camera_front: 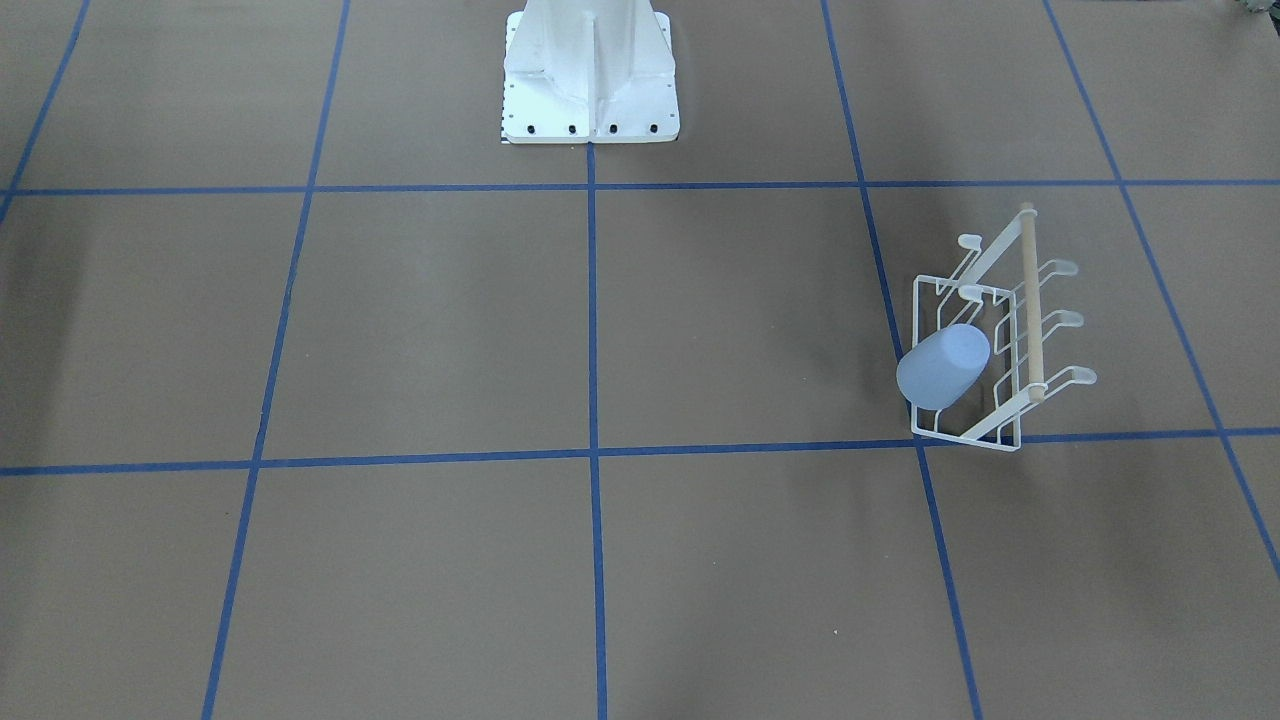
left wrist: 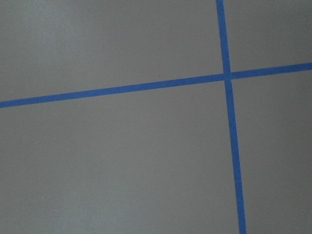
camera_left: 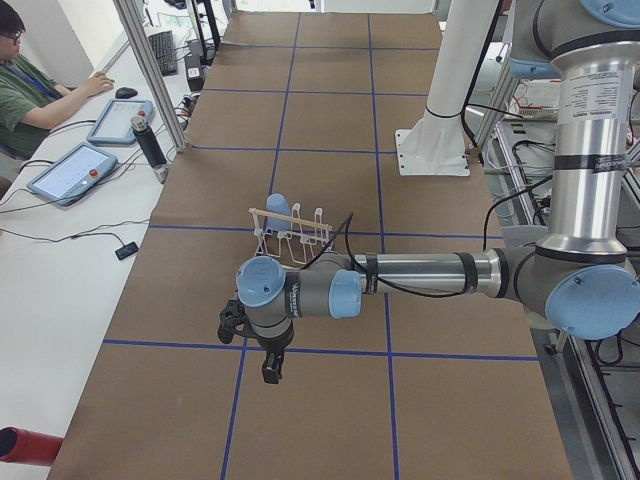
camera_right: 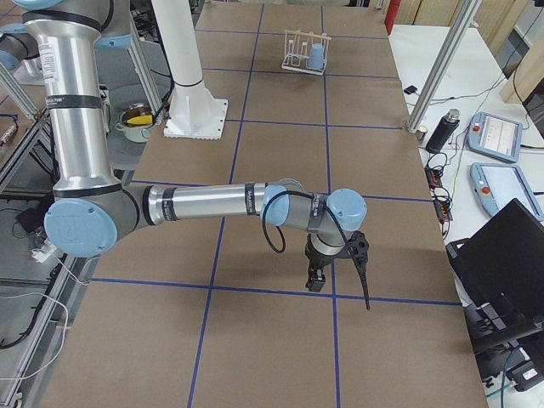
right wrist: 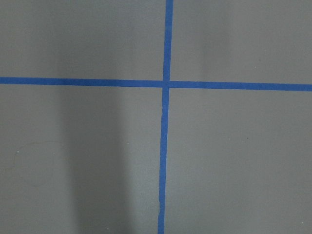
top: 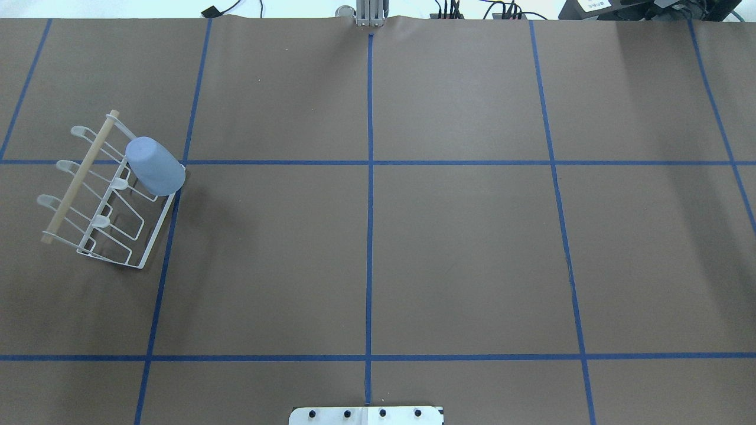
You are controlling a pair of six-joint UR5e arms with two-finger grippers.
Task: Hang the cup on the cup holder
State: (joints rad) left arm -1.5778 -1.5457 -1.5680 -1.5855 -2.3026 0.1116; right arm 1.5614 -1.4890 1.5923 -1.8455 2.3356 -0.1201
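The light blue cup sits upside down over a prong on the white wire cup holder, tilted, at the table's left side. It also shows in the front view, where the cup leans off the holder. My left gripper hangs above the paper near the table's left end, well away from the holder. My right gripper hangs above the paper at the opposite end, far from the cup. Both are open. Both wrist views show only paper and blue tape.
The white pedestal base stands at the robot's side of the table. An operator sits at a side desk with tablets. A black cylinder stands by a frame post. Blue tape lines grid the brown paper.
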